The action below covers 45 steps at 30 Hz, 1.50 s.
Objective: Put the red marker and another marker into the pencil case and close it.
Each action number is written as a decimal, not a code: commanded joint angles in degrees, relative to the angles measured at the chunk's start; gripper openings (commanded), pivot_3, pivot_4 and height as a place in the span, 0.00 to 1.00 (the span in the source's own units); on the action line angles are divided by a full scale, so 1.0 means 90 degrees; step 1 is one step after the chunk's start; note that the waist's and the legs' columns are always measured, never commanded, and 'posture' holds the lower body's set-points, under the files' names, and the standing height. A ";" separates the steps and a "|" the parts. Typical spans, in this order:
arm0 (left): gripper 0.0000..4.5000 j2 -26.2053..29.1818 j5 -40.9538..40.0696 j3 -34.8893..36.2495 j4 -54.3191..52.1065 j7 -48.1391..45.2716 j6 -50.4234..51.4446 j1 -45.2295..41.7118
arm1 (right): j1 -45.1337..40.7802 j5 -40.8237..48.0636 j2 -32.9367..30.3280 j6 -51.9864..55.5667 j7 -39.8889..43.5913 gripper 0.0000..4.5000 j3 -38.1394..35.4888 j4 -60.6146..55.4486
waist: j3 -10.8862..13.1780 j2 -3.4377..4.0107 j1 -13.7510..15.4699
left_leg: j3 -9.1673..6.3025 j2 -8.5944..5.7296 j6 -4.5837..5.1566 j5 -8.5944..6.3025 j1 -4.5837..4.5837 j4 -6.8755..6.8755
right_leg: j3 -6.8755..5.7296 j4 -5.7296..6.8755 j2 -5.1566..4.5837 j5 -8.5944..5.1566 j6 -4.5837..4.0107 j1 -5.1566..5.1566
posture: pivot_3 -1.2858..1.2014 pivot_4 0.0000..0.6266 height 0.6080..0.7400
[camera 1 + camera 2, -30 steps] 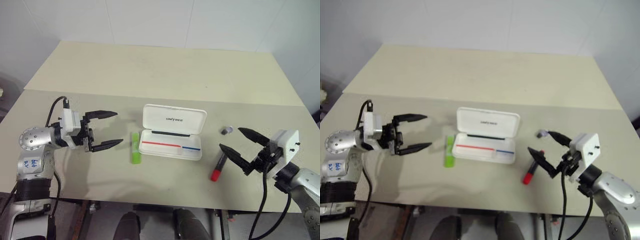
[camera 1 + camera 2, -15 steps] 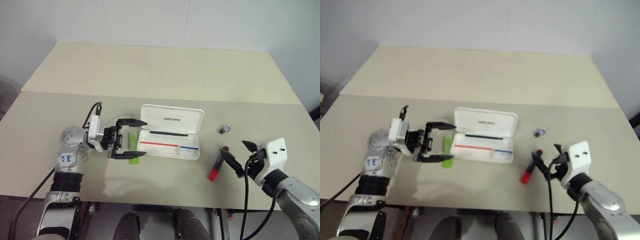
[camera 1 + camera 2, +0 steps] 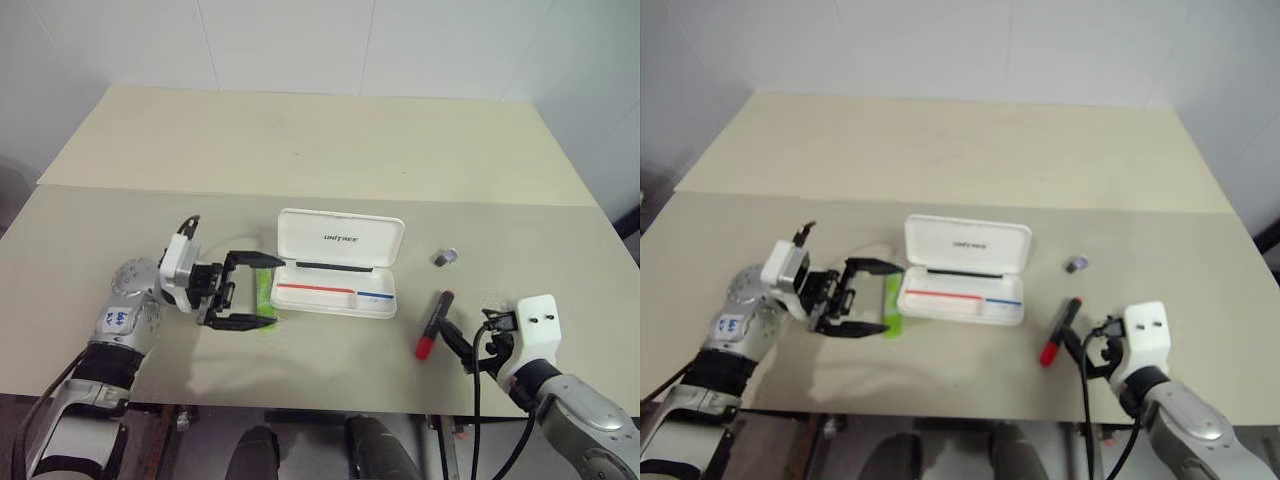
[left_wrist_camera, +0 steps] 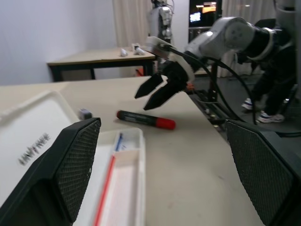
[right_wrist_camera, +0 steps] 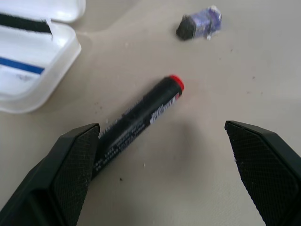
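Observation:
The white pencil case (image 3: 340, 240) lies open at the table's middle, lid up and back, its tray (image 3: 384, 306) showing a red and a blue stripe. Just left of it lies the lime-green highlighter (image 3: 265, 291). My left gripper (image 3: 274, 292) is open, pointing right, with one finger over each end of the highlighter; I cannot tell if it touches. The red marker (image 3: 432, 325) lies right of the case, red cap toward the near edge. My right gripper (image 3: 468, 342) is open, low over the table just right of the marker, which lies ahead of its fingers (image 5: 75, 174).
A small grey cap-like bit (image 3: 445, 257) lies beyond the marker, right of the lid. The table's near edge runs close below both grippers. A seam crosses the table behind the case, with bare tabletop beyond it.
My left gripper has swung right from open tabletop to straddle the highlighter. My right gripper has dropped and drawn back toward the near edge, tilting down beside the marker. The case and both markers lie as before.

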 commanded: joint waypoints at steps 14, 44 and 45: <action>0.99 0.0521 -0.0701 -0.0125 -0.0304 -0.0714 -0.0170 0.0303 | -0.0343 -0.0024 0.0047 -0.0382 0.0443 1.00 -0.0073 0.0614 | 0.0000 -0.0001 -0.0027 | 0.0003 0.0001 0.0000 0.0000 0.0002 -0.0005 | 0.0000 -0.0002 0.0001 -0.0004 -0.0006 -0.0001 | 0.52 0.24 1.00; 1.00 0.0614 -0.0884 0.0620 -0.0835 -0.0714 0.0196 0.0805 | -0.1071 -0.0173 0.0140 0.2304 -0.0521 0.58 0.0468 0.0160 | -0.0011 -0.0019 -0.0033 | -0.0008 0.0006 0.0000 -0.0001 0.0001 -0.0028 | -0.0015 -0.0006 0.0001 -0.0022 -0.0030 -0.0009 | 0.52 0.24 1.00; 1.00 0.0631 -0.0864 0.0668 -0.0846 -0.0714 0.0194 0.0825 | -0.1113 -0.0198 0.0094 0.2281 -0.0474 0.49 0.0454 0.0229 | -0.0011 -0.0020 -0.0033 | -0.0008 0.0006 0.0000 -0.0001 0.0000 -0.0028 | -0.0015 -0.0006 0.0000 -0.0022 -0.0030 -0.0009 | 0.52 0.24 1.00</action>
